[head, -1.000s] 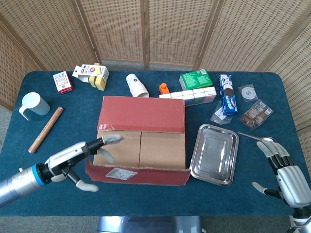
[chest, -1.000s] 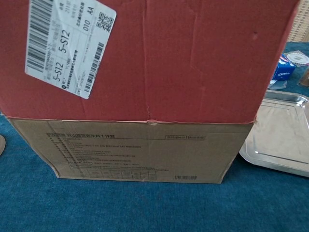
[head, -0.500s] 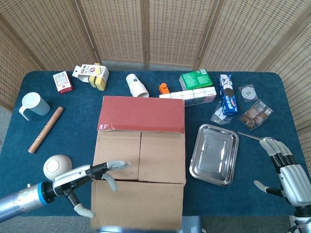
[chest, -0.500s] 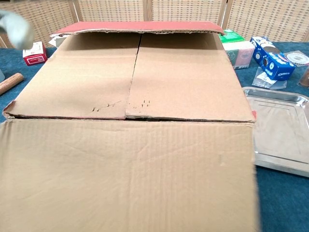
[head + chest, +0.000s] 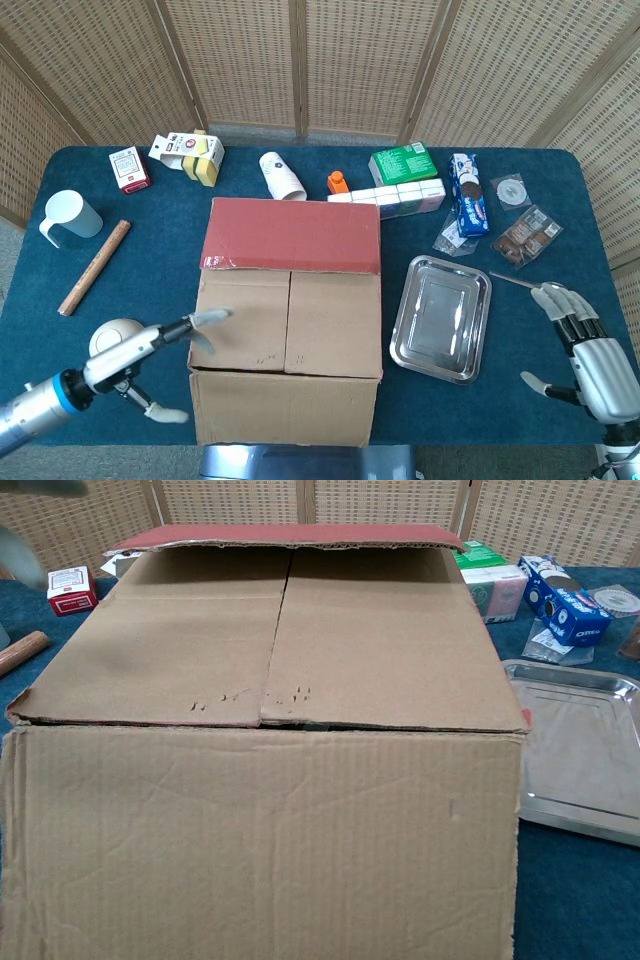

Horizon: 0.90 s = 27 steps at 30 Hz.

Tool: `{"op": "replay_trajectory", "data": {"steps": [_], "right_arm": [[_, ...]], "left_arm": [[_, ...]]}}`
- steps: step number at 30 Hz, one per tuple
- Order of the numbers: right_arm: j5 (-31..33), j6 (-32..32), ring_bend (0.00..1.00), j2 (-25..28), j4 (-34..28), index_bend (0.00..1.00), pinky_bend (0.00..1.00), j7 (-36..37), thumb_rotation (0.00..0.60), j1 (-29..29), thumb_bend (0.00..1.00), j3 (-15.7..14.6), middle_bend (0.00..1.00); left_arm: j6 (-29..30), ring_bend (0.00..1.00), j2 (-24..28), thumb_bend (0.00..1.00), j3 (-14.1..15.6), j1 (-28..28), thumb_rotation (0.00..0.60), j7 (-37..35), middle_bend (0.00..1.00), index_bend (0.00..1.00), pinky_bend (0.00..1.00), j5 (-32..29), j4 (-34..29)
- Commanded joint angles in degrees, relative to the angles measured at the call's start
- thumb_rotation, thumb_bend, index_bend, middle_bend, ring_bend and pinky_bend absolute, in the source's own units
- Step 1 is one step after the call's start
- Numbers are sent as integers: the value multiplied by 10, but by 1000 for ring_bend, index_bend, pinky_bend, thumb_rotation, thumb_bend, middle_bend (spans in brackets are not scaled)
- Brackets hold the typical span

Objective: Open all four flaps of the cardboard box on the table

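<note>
A: Status, front of table first?

B: Cardboard box (image 5: 288,330) sits mid-table. Near flap (image 5: 260,840) is folded out and hangs down over the box's front side. The two inner flaps (image 5: 287,322) lie flat and meet at a centre seam. Far flap (image 5: 293,235), red side up, lies over their rear edge.

A: Hands?

B: Left hand (image 5: 135,352) is at the box's near left corner, fingers spread, one fingertip (image 5: 212,316) on or just over the left inner flap, can't tell if it's touching. Holding nothing. Chest view only shows a grey blur at top left.

A: Right?

B: Right hand (image 5: 585,358) is at the near right edge of the table, well apart from the box, fingers apart and empty.

A: Rest of the table?

B: Steel tray (image 5: 441,317) just right of the box. Past it an Oreo pack (image 5: 468,208) and small snack bags (image 5: 527,236). Left side: wooden stick (image 5: 94,266), white cup (image 5: 68,217). Far row behind the box: red carton (image 5: 129,168), paper cup on its side (image 5: 281,176), orange-capped bottle (image 5: 338,182), green box (image 5: 402,163).
</note>
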Motion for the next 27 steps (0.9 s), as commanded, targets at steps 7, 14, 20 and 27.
{"op": "replay_trajectory", "data": {"steps": [7, 14, 20, 27], "right_arm": [[0, -9, 0, -4, -2, 0, 0, -14, 600, 3, 0, -2, 0], [2, -18, 0, -13, -3, 0, 0, -31, 600, 6, 0, -2, 0], [5, -23, 0, -24, -8, 0, 0, -47, 600, 10, 0, 1, 0], [9, -30, 0, -34, -29, 0, 0, -69, 600, 37, 0, 33, 0]], "left_arm": [[73, 0, -27, 147, -7, 169, 600, 311, 0, 0, 70, -142, 88], [124, 0, -62, 147, -16, 230, 600, 313, 0, 2, 67, -187, 182], [176, 0, -114, 150, -30, 282, 600, 301, 0, 2, 73, -217, 281], [182, 0, -170, 150, -26, 325, 600, 307, 0, 2, 73, -231, 355]]}}
